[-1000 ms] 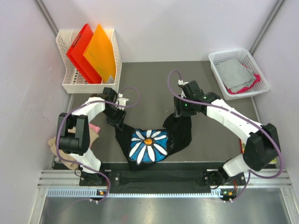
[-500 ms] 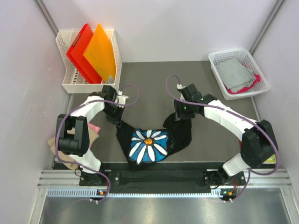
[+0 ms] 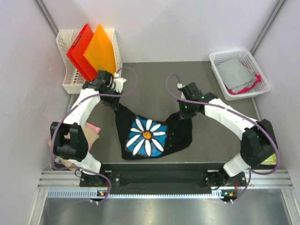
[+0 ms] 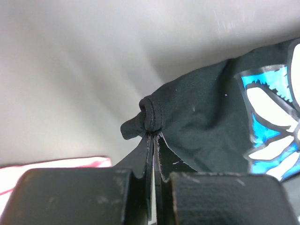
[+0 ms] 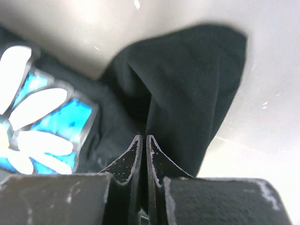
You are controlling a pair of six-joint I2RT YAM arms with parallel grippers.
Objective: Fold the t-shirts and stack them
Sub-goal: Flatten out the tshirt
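So my left hand (image 4: 153, 136) is pinched fully shut on a bunched bit of rolled hem at the corner of the black shirt (image 3: 176, 136), and you can see the cloth squeezed right between the fingertips in the left wrist view. My right hand (image 5: 142, 138) is clamped just as tight on a fold of the same shirt on the other side, with black cloth draping away over the top of the fingers. The shirt is strung between the two hands in the middle of the surface (image 3: 150, 84). The corners are held up toward the far side and the body sags down toward my bases, with the daisy (image 3: 146, 136) facing up and a bit skewed. I'd say I'm at the spread-it-out step, getting it flat before any actual fold happens. The cloth near my right hand looks pretty rumpled, so it's not ready to crease yet. The next move probably needs both hands pulling apart evenly and lowering together so the shirt lands smooth. If one side tugs harder, I'd guess the thin hem slips out of my left hand. Off to my left, near my arm, there's the tan and pink pile (image 3: 91, 133) waiting. The red folder (image 3: 78, 51) and orange folder (image 3: 99, 49) sit in a white basket (image 3: 63, 84) at the far left. Another basket (image 3: 213, 58) at the far right has grey and pink cloth in it.
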